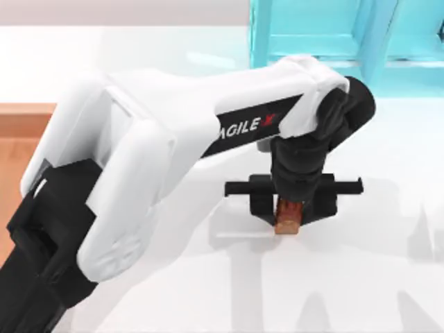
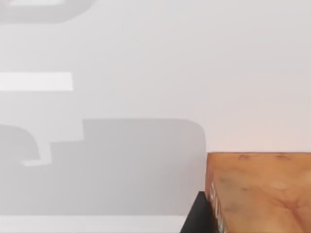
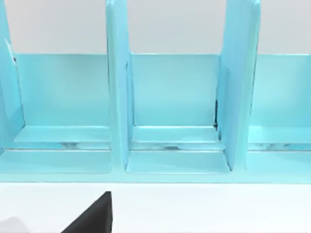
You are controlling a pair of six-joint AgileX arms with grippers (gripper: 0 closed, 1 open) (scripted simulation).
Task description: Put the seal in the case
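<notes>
My left gripper (image 1: 290, 216) is down at the table (image 1: 374, 277), a little right of the middle in the top view, with its black fingers closed in on either side of the seal (image 1: 288, 218). I read that as a grasp on the block, though I cannot tell whether its base is on the white surface or just clear of it. In the left wrist view the seal (image 2: 257, 191) fills the near corner as a glossy reddish-brown face with faint pale marks, one black finger (image 2: 197, 216) pressed against its side.

Outward from there, the white left arm (image 1: 173, 139) reaches across the table from the top view's lower left. Beyond the gripper, at the far edge, stands the case (image 1: 326, 35), a turquoise rack with upright dividers. The right wrist view faces it head on: the case (image 3: 170, 92) shows open bays side by side, with no seal in any of them. A dark finger tip (image 3: 92, 216) of the right gripper juts in at that view's edge; whether its fingers are apart or together I cannot tell.

By my judgement the task is at an early stage: the pick looks made, and the lift, the carry across to the case and the placing into a bay are all left to do.
</notes>
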